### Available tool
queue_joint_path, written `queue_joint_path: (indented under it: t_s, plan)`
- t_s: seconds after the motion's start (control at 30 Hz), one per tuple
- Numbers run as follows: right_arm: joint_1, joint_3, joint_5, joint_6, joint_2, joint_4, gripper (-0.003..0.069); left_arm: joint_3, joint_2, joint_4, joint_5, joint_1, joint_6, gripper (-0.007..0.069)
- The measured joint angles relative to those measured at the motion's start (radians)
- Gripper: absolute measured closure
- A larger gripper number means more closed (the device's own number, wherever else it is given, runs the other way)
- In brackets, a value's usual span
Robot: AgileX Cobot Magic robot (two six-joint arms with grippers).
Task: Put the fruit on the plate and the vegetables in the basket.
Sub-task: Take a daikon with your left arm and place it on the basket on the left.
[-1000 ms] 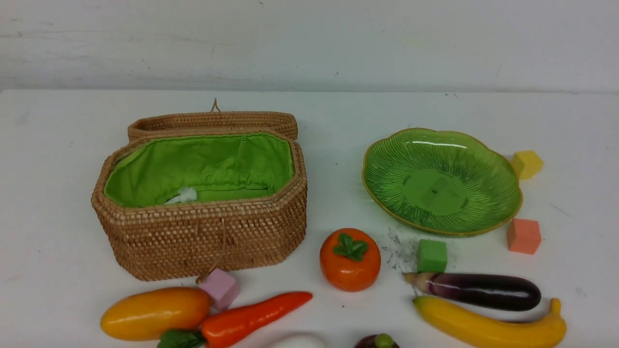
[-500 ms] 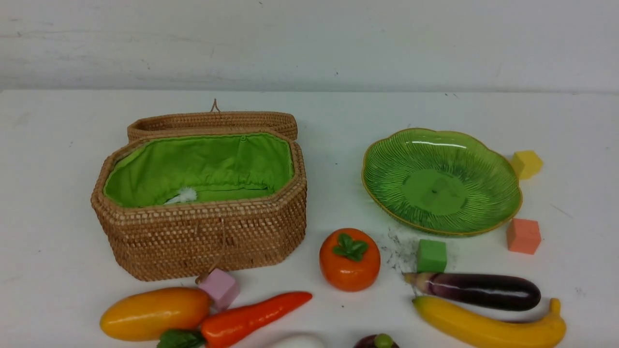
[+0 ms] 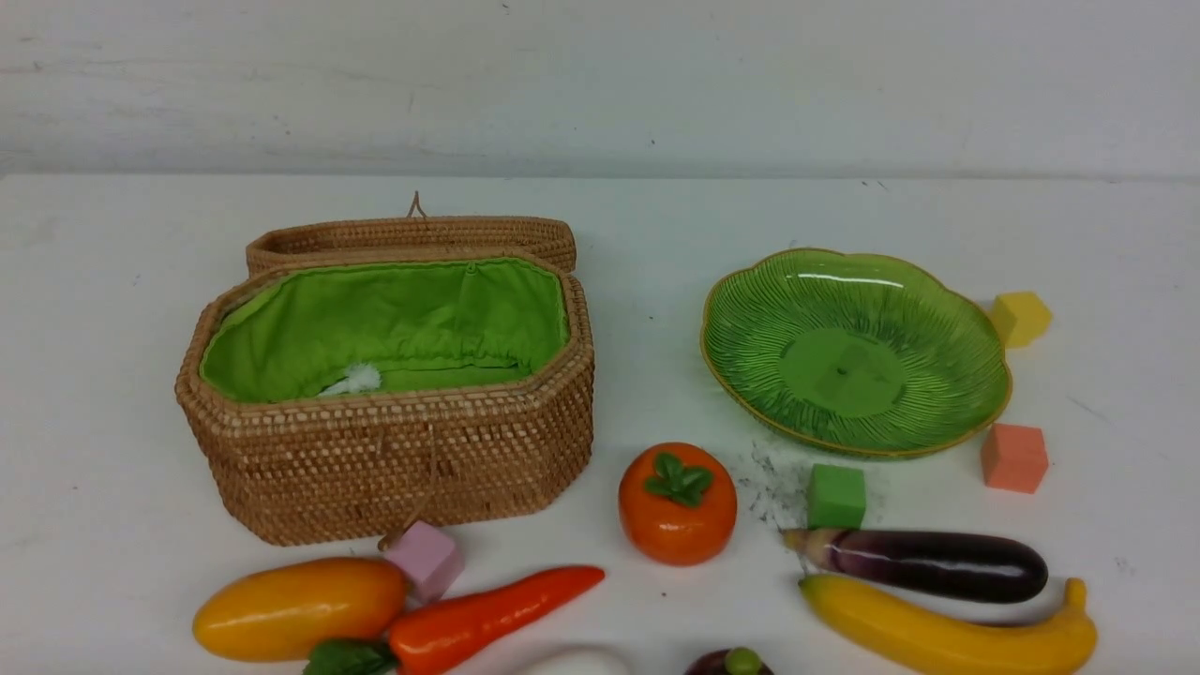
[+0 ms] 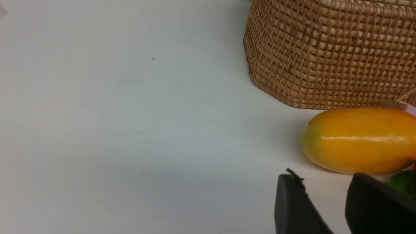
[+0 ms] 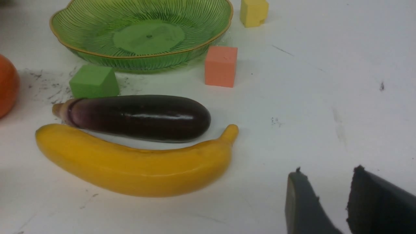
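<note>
The open woven basket stands at the left with its lime lining bare; the green plate is at the right, with nothing on it. Along the near edge lie the mango, carrot, persimmon, eggplant and banana. The radish and mangosteen are cut off at the bottom edge. My left gripper is open and empty, just short of the mango. My right gripper is open and empty, off the stem end of the banana. Neither gripper shows in the front view.
Foam cubes lie about: pink against the basket's front, green by the eggplant's stem, orange and yellow beside the plate. The basket's lid lies open behind it. Dark scuffs mark the table near the plate.
</note>
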Motion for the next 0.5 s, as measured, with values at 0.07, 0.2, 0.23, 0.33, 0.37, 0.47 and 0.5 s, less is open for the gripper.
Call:
queue_joint_path:
  t_s: [0.07,0.2,0.23,0.33,0.37,0.47,0.5]
  plan:
    - [0.0,0.0,0.0,0.0,0.0,0.0,0.0417,0.0,0.0,0.0,-0.007,0.0,-0.001,0.0386]
    - [0.0,0.0,0.0,0.0,0.0,0.0,0.0417,0.0,0.0,0.0,-0.063,0.0,-0.002,0.0386]
    - [0.0,0.0,0.0,0.0,0.0,0.0,0.0417,0.0,0.0,0.001,-0.107,0.0,-0.002,0.0386]
    - [0.0,0.0,0.0,0.0,0.0,0.0,0.0417,0.0,0.0,0.001,-0.176,0.0,-0.003,0.0386]
    - [0.0,0.0,0.0,0.0,0.0,0.0,0.0417,0.0,0.0,0.002,-0.192,0.0,-0.004,0.0386]
    - [0.0,0.0,0.0,0.0,0.0,0.0,0.0417,0.0,0.0,0.003,-0.209,0.0,-0.005,0.0386]
    - [0.0,0.0,0.0,0.0,0.0,0.0,0.0417,0.0,0.0,0.004,-0.21,0.0,-0.005,0.0386]
